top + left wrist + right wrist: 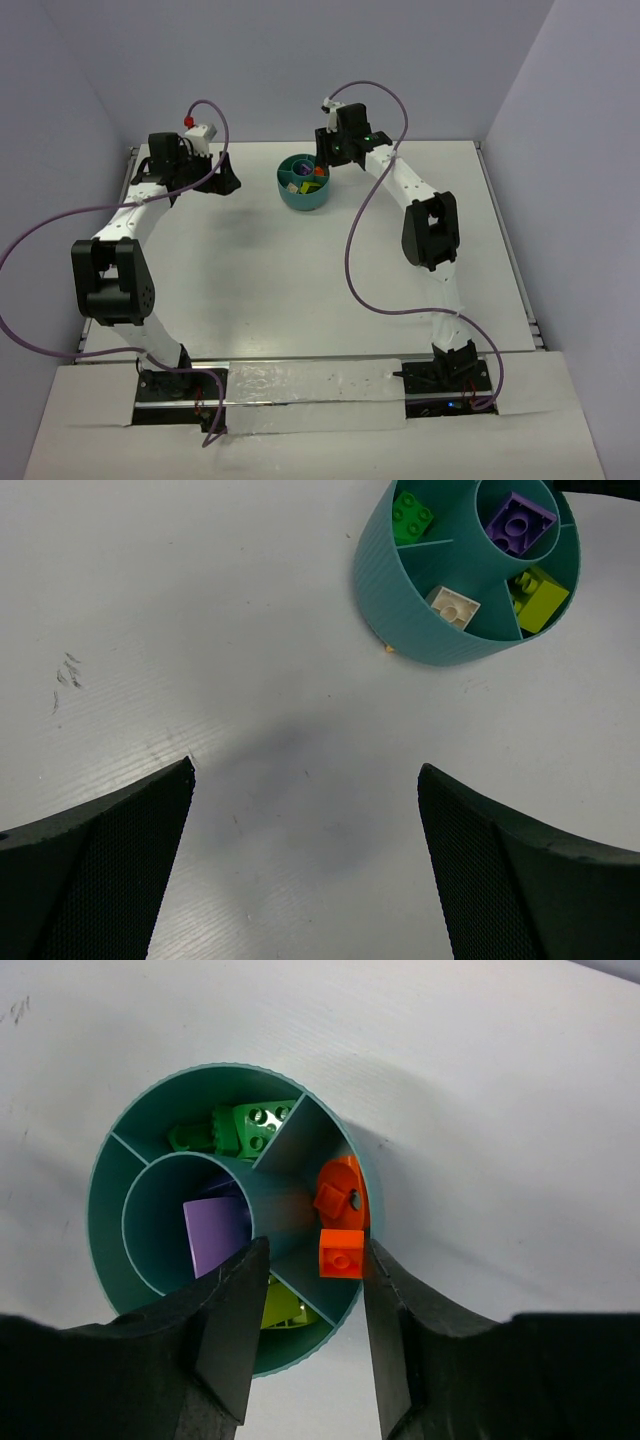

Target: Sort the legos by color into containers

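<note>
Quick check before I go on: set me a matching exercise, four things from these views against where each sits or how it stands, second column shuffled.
Column one
1. purple brick
2. orange bricks
3. white brick
4. left gripper

Column two
A. open wide, over the table beside the teal bowl
B. in the bowl's round centre cup
C. in the outer wedge between the green brick's and the lime brick's
D. in the outer wedge seen between the right gripper's fingers

Pairs: 1-B, 2-D, 3-C, 4-A
</note>
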Robot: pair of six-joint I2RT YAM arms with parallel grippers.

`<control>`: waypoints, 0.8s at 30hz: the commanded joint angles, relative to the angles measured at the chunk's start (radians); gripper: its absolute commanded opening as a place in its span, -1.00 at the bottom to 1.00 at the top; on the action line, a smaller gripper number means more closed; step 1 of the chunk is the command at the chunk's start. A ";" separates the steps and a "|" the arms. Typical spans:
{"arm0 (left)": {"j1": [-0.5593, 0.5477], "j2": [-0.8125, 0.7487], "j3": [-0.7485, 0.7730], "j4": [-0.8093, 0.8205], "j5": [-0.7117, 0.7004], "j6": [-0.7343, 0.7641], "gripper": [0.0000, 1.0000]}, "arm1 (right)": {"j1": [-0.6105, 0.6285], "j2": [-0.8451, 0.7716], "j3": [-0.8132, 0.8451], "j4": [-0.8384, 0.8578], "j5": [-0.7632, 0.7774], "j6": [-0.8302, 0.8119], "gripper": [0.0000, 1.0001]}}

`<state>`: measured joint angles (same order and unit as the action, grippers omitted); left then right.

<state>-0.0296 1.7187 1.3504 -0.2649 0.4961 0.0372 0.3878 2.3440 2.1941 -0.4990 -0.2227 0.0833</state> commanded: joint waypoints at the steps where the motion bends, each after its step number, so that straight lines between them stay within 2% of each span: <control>1: 0.005 0.005 0.048 0.027 0.021 -0.008 0.98 | 0.000 -0.011 0.048 0.002 -0.031 0.003 0.03; 13: 0.005 0.002 0.056 0.023 0.022 -0.010 0.98 | 0.003 -0.033 0.062 -0.002 -0.048 0.011 0.08; 16: 0.005 -0.002 0.056 0.025 0.021 -0.011 0.98 | 0.003 -0.058 0.049 -0.002 -0.063 0.015 0.15; 17: 0.005 -0.003 0.057 0.027 0.021 -0.012 0.98 | 0.003 -0.071 0.047 0.002 -0.067 0.016 0.22; 19: 0.005 -0.004 0.068 0.024 0.020 -0.018 0.99 | 0.003 -0.114 0.032 0.009 -0.071 0.025 0.63; 21: 0.005 0.001 0.098 0.001 0.026 -0.028 0.99 | 0.005 -0.169 0.041 0.001 -0.066 0.028 0.91; 22: 0.005 0.002 0.109 -0.011 0.036 -0.028 0.99 | 0.003 -0.188 0.042 -0.006 -0.063 0.025 0.99; 24: 0.000 -0.004 0.125 -0.025 0.033 -0.069 0.99 | 0.000 -0.253 0.033 -0.026 -0.045 0.017 1.00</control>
<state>-0.0296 1.7226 1.3911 -0.2830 0.5017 0.0266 0.3882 2.2931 2.1994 -0.5212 -0.2785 0.1040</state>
